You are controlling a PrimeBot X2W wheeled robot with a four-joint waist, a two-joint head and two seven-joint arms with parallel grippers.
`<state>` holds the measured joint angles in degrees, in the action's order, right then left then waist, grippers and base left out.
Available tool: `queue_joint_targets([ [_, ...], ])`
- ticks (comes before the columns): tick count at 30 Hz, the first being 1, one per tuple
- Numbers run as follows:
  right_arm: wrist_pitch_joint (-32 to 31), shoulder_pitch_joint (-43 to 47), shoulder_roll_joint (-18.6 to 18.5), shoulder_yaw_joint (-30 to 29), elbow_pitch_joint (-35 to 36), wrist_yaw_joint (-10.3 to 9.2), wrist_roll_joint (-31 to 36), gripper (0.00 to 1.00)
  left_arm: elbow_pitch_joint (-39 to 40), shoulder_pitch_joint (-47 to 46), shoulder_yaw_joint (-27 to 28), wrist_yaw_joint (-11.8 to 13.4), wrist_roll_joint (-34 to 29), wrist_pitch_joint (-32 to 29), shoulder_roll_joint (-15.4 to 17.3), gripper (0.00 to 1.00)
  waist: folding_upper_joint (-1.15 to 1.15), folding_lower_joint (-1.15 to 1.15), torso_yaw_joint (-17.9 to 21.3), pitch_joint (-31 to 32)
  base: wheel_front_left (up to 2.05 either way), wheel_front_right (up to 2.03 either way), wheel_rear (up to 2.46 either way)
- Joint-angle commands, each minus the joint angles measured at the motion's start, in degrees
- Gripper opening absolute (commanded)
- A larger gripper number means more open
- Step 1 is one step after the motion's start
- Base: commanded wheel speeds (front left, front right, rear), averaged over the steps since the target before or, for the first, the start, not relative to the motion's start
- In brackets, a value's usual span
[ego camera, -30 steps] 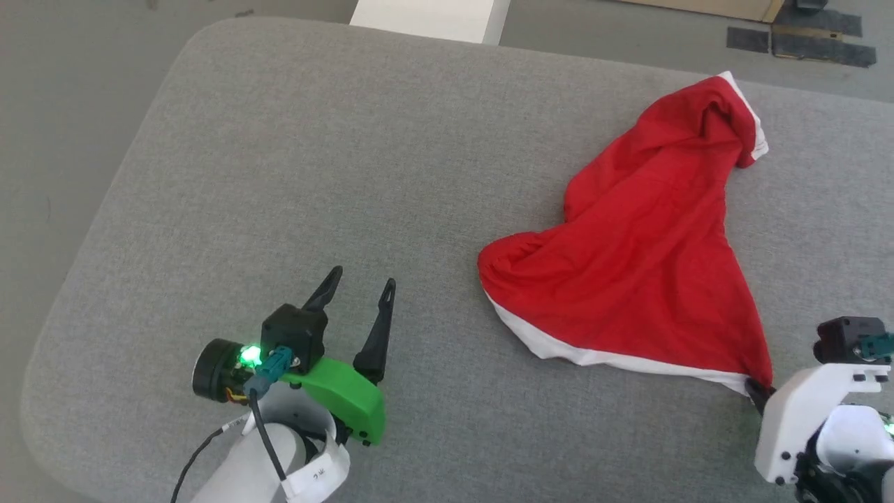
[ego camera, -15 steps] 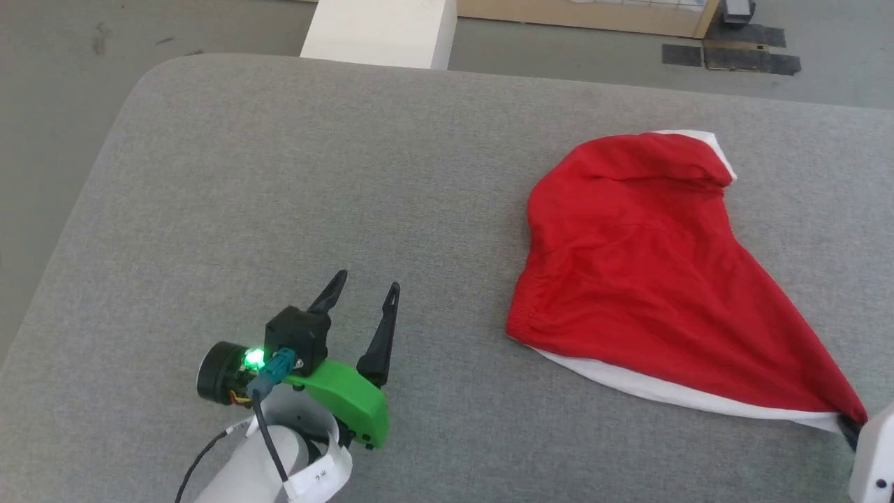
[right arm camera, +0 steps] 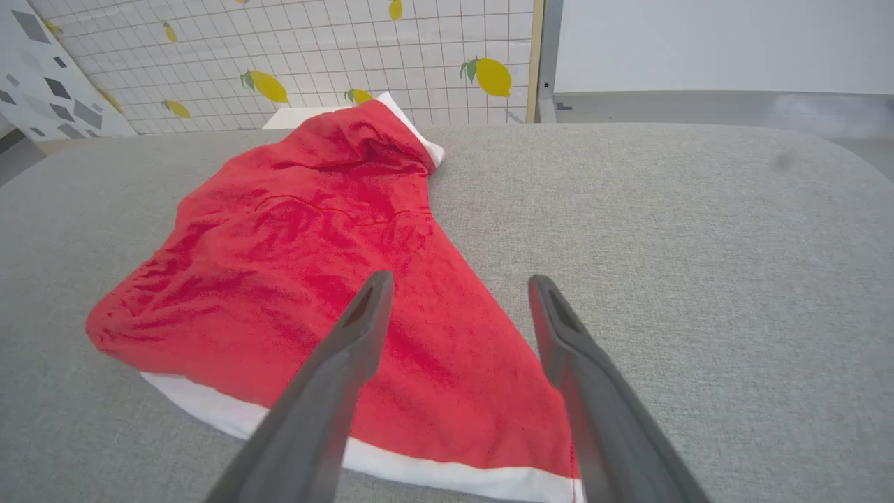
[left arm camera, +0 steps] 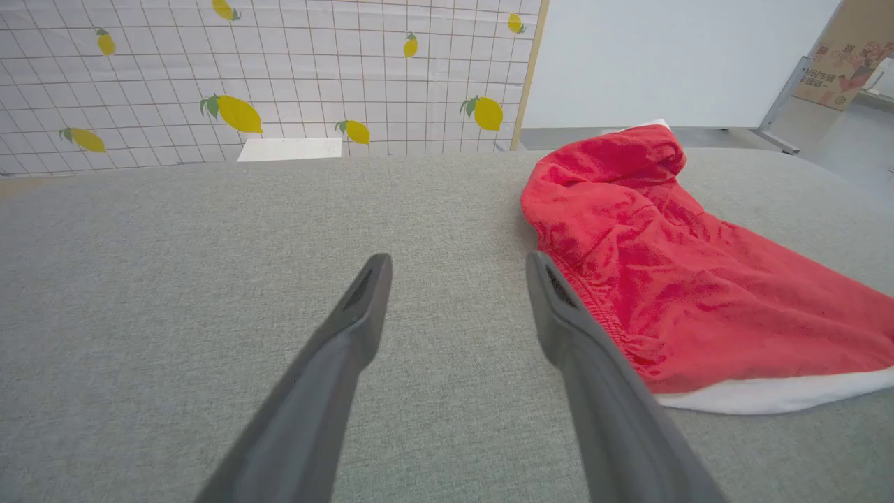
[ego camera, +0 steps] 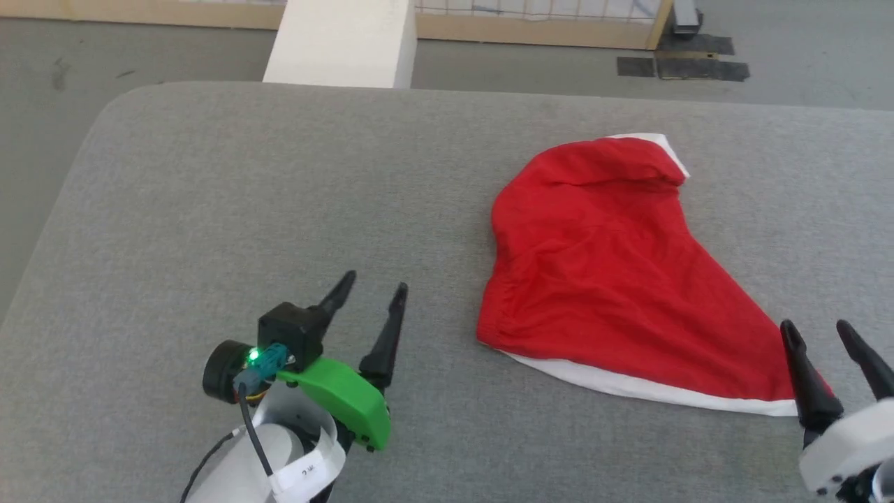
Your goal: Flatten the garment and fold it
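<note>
Grey padded table (ego camera: pixel 209 175) is lying ahead, with the shorts (ego camera: pixel 601 279) sitting rumpled at the right. They're looking light, thin and floppy. The left gripper (ego camera: pixel 374 281) and right gripper (ego camera: pixel 815 326) are both gaping wide and holding nothing. I'm eyeing the near white trim (ego camera: pixel 628 384) for a corner pinch.

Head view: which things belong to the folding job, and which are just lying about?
Job:
- shorts, rumpled on the table
- left gripper, open, apart from the shorts
- right gripper, open, at the shorts' near corner

Lying about:
- white block beyond the table
- tape patches
- lemon-print screen
</note>
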<state>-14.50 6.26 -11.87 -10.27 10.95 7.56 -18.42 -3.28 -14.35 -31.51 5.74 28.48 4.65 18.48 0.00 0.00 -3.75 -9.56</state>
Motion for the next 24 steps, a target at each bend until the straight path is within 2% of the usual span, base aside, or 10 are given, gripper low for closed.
queue_joint_targets([
  [1,2.81,1.29,0.87,-0.02,-0.60,-0.08,0.81,1.00,0.47,0.27,-0.39,-1.13,1.20,-1.13,0.74,1.00,0.00,0.00,1.02,0.05,0.00,0.00,0.00],
  [6,7.86,2.59,4.56,-0.90,-3.14,-0.08,3.65,1.00,1.69,-0.71,-4.38,-7.64,4.31,-9.82,3.63,1.00,0.00,0.00,3.02,-1.04,0.00,0.00,0.00],
  [10,8.74,1.80,6.30,-2.43,-4.13,-0.08,5.75,1.00,2.37,-2.92,-7.74,-11.12,6.51,-18.15,6.55,1.00,0.00,0.00,4.53,-2.42,0.00,0.00,0.00],
  [16,8.77,-0.04,7.30,-3.76,-4.70,-0.08,7.33,1.00,3.14,-8.14,-10.69,-12.67,8.86,-23.98,7.87,1.00,0.00,0.00,5.97,-5.05,0.00,0.00,0.00],
  [24,9.32,-2.02,8.07,-4.65,-5.05,-0.08,7.73,1.00,-0.15,-13.37,-13.47,-13.09,9.70,-24.87,7.57,1.00,0.00,0.00,7.56,-7.69,0.00,0.00,0.00],
])
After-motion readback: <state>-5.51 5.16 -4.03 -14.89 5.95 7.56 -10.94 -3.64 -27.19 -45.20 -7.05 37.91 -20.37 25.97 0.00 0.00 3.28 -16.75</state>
